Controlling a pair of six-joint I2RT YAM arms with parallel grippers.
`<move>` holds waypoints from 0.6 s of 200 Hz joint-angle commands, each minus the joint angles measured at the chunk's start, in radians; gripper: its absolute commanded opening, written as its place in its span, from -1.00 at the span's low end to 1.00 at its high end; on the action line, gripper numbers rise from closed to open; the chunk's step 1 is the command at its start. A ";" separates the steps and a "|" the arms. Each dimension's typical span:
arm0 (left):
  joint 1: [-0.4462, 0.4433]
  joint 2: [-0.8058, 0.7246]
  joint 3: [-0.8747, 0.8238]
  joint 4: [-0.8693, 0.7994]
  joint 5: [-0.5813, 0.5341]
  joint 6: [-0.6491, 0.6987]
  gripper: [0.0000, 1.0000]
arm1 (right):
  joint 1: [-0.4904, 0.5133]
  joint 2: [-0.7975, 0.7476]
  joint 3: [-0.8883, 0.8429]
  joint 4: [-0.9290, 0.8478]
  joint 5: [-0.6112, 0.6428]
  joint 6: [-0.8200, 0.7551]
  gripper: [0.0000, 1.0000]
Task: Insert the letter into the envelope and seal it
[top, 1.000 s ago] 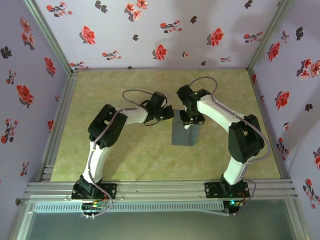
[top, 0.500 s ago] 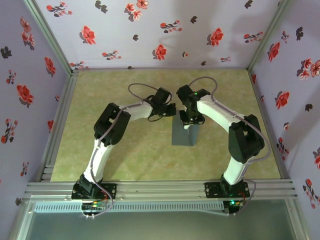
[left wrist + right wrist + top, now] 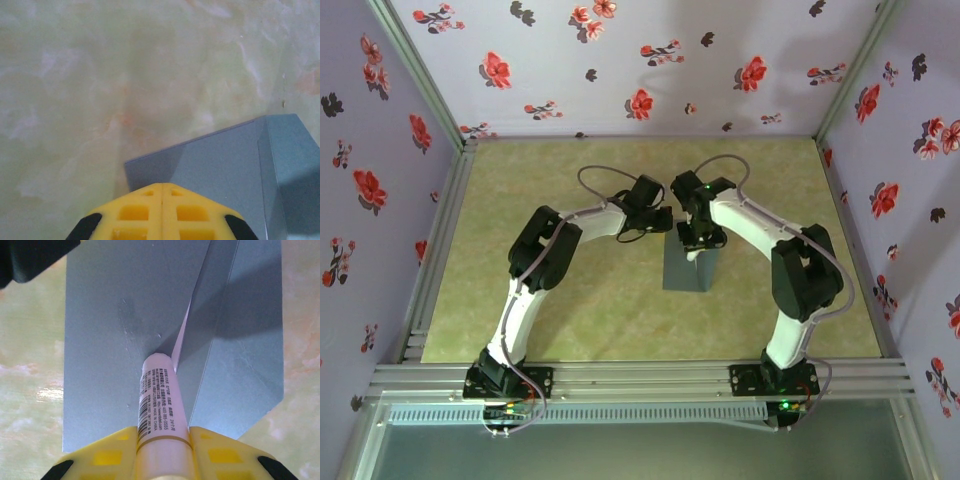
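The slate-grey envelope (image 3: 688, 272) lies flat at the middle of the table. Its flap (image 3: 240, 350) stands partly raised, and a thin white edge (image 3: 181, 342) shows beneath it; the rest of the letter is hidden. My right gripper (image 3: 695, 248) is over the envelope's far end, shut on a white glue stick (image 3: 159, 395). The stick's tip touches the envelope (image 3: 100, 340) at the flap's fold. My left gripper (image 3: 663, 226) is shut and empty, with its yellow fingertips (image 3: 150, 192) over the far left corner of the envelope (image 3: 225, 170).
The pale green table mat (image 3: 570, 310) stretches around the envelope. Floral walls (image 3: 620, 70) close in the back and both sides. Aluminium rails (image 3: 640, 378) run along the near edge by the arm bases.
My left arm moved its shut gripper only slightly, by the envelope's far left corner. The right gripper with the glue stick shifted only slightly.
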 commanded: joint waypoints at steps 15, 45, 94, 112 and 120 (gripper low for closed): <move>-0.018 0.038 -0.034 -0.062 -0.024 0.014 -1.00 | -0.011 0.101 0.018 0.035 0.029 -0.031 -1.00; -0.021 0.036 -0.044 -0.049 -0.022 0.005 -1.00 | -0.034 0.145 0.041 0.062 0.031 -0.036 -1.00; -0.025 0.036 -0.051 -0.041 -0.018 -0.003 -1.00 | -0.061 0.196 0.082 0.079 0.028 -0.038 -1.00; -0.027 0.035 -0.057 -0.039 -0.018 -0.006 -1.00 | -0.066 0.204 0.095 0.080 0.025 -0.037 -1.00; -0.026 0.035 -0.060 -0.036 -0.018 -0.008 -1.00 | -0.066 0.206 0.101 0.081 0.025 -0.038 -1.00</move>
